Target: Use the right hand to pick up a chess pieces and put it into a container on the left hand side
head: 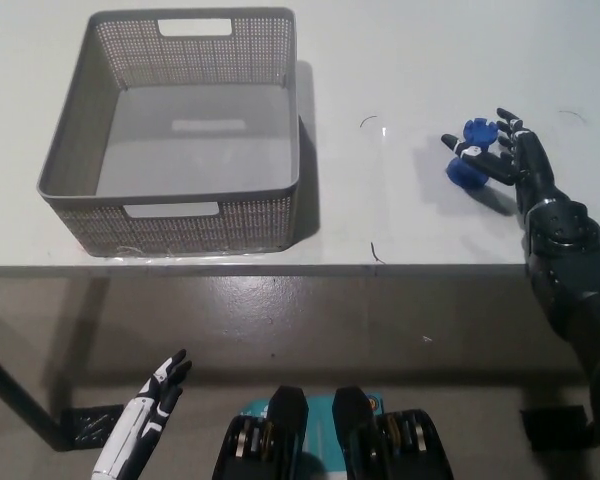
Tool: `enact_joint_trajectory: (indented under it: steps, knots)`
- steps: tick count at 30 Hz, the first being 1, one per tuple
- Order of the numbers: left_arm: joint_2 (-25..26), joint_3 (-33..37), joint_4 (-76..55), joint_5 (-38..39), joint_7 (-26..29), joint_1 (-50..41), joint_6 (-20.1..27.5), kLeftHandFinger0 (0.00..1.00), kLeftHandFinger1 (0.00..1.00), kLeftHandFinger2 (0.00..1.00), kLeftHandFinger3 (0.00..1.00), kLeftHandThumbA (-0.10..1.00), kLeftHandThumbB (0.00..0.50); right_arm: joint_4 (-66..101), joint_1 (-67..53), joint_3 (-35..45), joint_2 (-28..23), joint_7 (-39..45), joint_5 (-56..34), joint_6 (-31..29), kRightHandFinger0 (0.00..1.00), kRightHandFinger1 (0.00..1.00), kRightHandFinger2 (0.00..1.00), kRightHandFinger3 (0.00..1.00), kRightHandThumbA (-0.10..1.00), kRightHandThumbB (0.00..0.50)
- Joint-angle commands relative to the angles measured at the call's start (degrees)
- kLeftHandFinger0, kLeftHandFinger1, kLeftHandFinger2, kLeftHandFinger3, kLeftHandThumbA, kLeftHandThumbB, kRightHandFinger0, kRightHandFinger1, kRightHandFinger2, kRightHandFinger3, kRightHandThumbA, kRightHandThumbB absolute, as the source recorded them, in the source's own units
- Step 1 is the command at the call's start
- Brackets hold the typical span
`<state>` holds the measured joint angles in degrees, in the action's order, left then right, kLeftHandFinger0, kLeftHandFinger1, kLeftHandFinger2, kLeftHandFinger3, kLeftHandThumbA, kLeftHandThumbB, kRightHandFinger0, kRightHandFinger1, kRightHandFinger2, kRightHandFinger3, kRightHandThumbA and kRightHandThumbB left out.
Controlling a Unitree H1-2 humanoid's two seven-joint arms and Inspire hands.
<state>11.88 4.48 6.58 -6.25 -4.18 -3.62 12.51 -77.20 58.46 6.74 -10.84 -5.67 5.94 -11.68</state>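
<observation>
the blue chess piece stands upright on the white table, toward the right. my black right hand is at it, fingers spread around the piece and touching it, though i cannot tell whether they truly clamp it or only rest against it. well apart to the left stands the grey perforated container, a square basket with handle slots and nothing showing inside. my white left hand hangs below the table edge at lower left, fingers straight and slightly apart, holding nothing.
</observation>
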Motion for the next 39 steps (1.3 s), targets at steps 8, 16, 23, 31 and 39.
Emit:
enact_joint_trajectory:
  steps: [8, 16, 23, 31, 39]
  knots:
    - [0.7, -0.6, -1.1, 0.2, -0.4, 0.2, 2.0, 1.0, 1.0, 1.0, 1.0, 1.0, 0.43, -2.0, 3.3, -1.1, 0.2, -1.5, -1.6, -0.3, 1.0, 1.0, 1.0, 1.0, 1.0, 0.416]
    - [0.7, -0.6, -1.6, -0.1, -0.5, 0.7, 1.5, 1.0, 1.0, 1.0, 1.0, 1.0, 0.431, -3.6, 4.7, -4.2, 0.0, -2.8, 0.1, 1.6, 1.0, 1.0, 1.0, 1.0, 1.0, 0.423]
    - [0.9, -0.7, -2.6, -0.3, -0.5, 0.9, 0.9, 1.0, 1.0, 1.0, 1.0, 1.0, 0.424, -4.1, 5.9, -4.9, 0.7, -5.1, -1.1, 3.0, 1.0, 1.0, 1.0, 1.0, 0.89, 0.396]
    - [1.1, -0.8, -2.3, -0.2, -0.7, 1.7, 0.8, 1.0, 1.0, 1.0, 1.0, 1.0, 0.449, -4.4, 6.6, -4.2, 1.9, -15.9, -1.0, 2.6, 0.23, 0.43, 0.61, 0.58, 0.03, 0.274]
    - [1.5, -0.8, -2.0, -1.2, -0.4, 2.3, 0.8, 1.0, 1.0, 1.0, 1.0, 1.0, 0.454, -4.3, 6.2, -4.1, 1.8, -17.1, -1.5, 0.0, 0.0, 0.0, 0.45, 0.61, -0.1, 0.099]
